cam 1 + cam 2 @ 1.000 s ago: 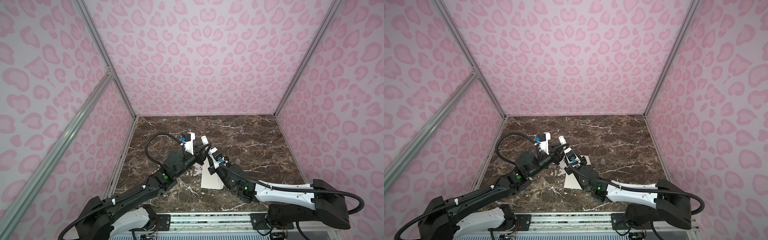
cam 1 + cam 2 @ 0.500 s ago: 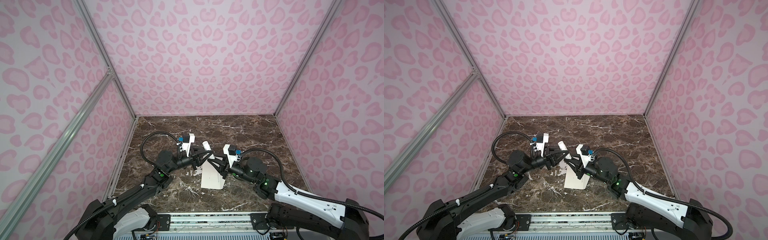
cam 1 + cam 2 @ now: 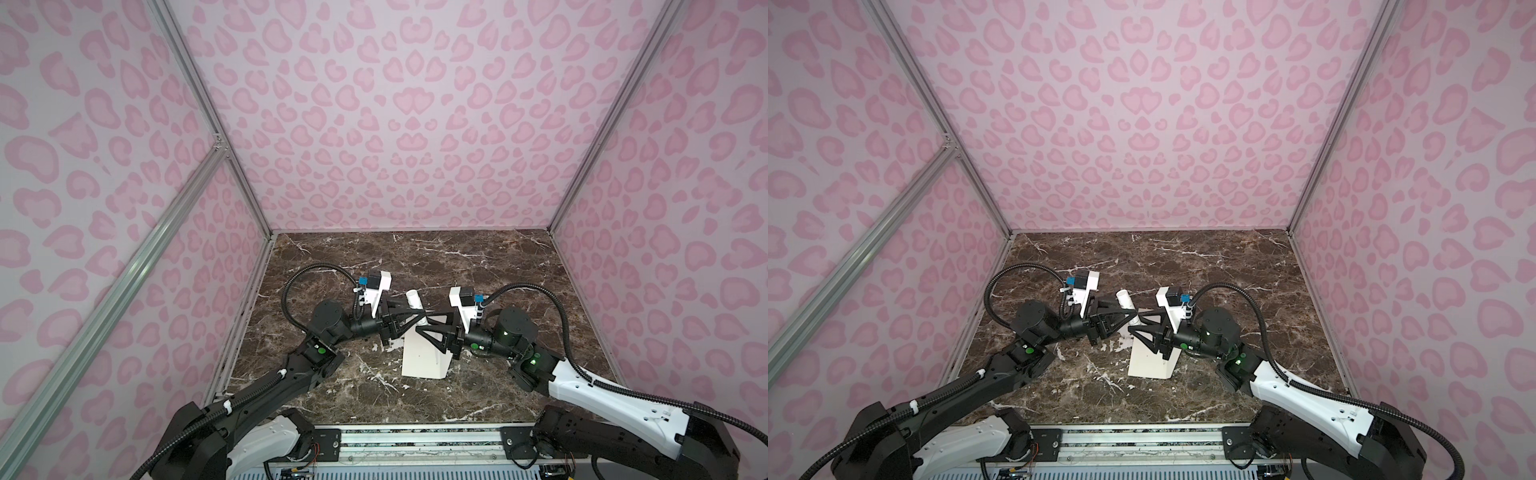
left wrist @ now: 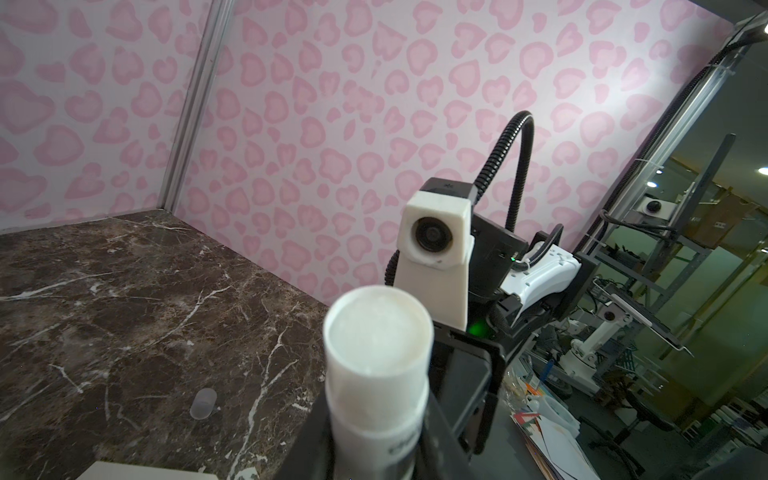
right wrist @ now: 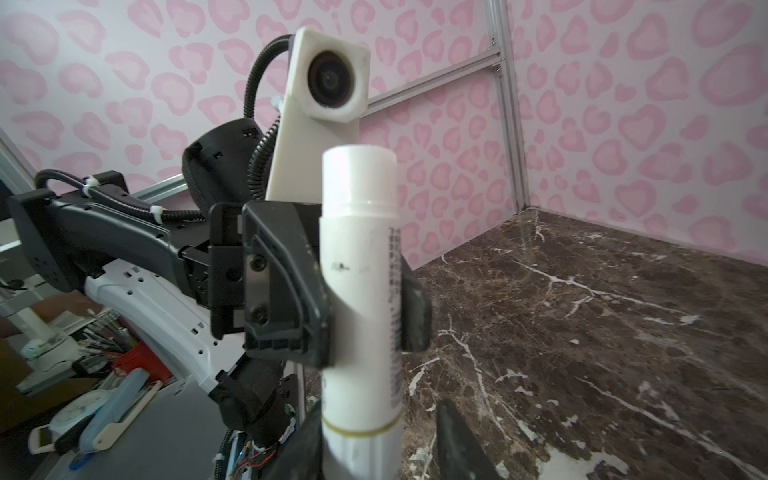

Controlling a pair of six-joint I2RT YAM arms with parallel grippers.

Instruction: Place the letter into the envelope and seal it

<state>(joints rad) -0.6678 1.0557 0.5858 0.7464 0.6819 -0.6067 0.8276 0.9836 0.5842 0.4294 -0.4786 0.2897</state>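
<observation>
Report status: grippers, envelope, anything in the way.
Left gripper clamped on glue stick. Right gripper open, astride its lower end. Envelope flat on table below; letter not visible. Loose cap on table.

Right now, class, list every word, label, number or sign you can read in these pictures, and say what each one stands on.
No text reads clearly.
On the white tube clamped in the left pincer: a column of small black print, too blurred to read.
On the same tube, in the left wrist view: a few dark letters, blurred and cut off.
On the envelope: no writing shows.
</observation>
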